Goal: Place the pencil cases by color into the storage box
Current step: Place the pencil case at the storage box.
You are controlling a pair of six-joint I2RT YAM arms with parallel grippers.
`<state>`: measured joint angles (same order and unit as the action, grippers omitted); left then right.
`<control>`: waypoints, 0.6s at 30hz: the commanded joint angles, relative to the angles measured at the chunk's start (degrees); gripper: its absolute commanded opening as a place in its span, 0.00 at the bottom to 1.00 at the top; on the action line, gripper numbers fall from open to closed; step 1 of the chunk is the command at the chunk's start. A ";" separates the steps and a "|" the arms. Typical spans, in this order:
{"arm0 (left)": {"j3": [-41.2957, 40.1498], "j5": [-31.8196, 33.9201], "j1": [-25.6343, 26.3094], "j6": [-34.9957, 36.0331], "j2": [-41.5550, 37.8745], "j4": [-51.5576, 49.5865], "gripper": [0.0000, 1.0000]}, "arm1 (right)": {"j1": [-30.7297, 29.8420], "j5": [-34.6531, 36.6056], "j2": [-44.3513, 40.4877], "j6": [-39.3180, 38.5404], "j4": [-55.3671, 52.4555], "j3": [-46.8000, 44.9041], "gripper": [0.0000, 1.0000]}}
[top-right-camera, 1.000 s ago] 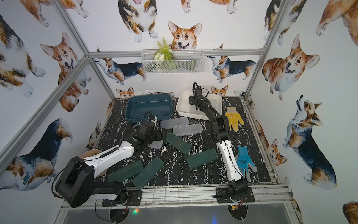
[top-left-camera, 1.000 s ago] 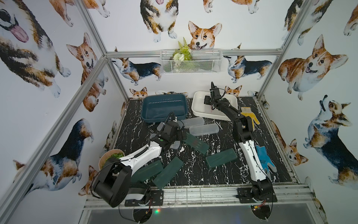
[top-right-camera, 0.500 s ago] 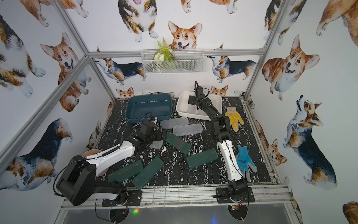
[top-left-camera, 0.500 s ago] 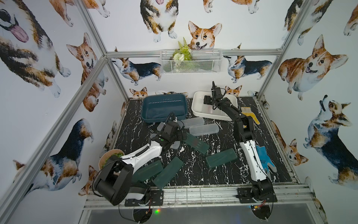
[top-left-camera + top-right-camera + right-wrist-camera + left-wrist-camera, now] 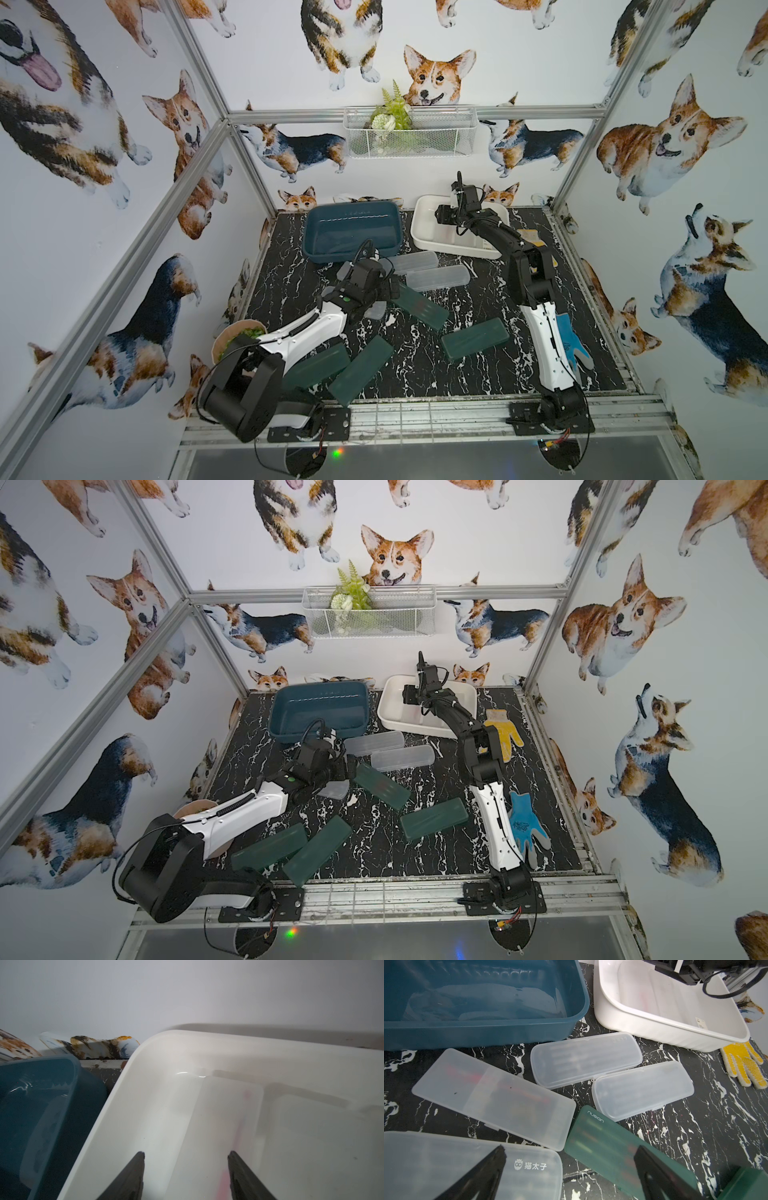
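Beneath the right end effector [image 5: 186, 1154], fingers spread and empty, a frosted pencil case [image 5: 228, 1105] lay inside the white storage box [image 5: 187, 1047]. Under the left end effector [image 5: 570, 1148], also spread wide, lay a logo-marked frosted case [image 5: 446, 1167] and a green case [image 5: 602, 1147]. Three more frosted cases [image 5: 585, 1059] crowded the surface [image 5: 695, 1136] ahead, before the blue box [image 5: 477, 1028].
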<state>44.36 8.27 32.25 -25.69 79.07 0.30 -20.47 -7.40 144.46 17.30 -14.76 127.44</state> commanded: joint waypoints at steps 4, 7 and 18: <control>0.16 0.43 -0.17 -0.27 -0.67 0.23 0.99 | -2.59 -4.45 4.28 3.66 1.34 3.93 0.64; -0.05 0.60 -0.19 -0.26 -1.09 -0.06 0.99 | -3.48 -3.26 6.26 4.54 -0.66 6.32 0.64; -0.23 1.44 -0.44 0.17 -2.25 -1.12 0.99 | -3.70 5.20 9.24 8.58 -8.57 11.51 0.64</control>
<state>44.18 8.93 31.99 -25.65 76.88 0.05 -24.32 -6.57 153.03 23.88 -18.83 137.21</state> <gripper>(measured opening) 0.991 0.643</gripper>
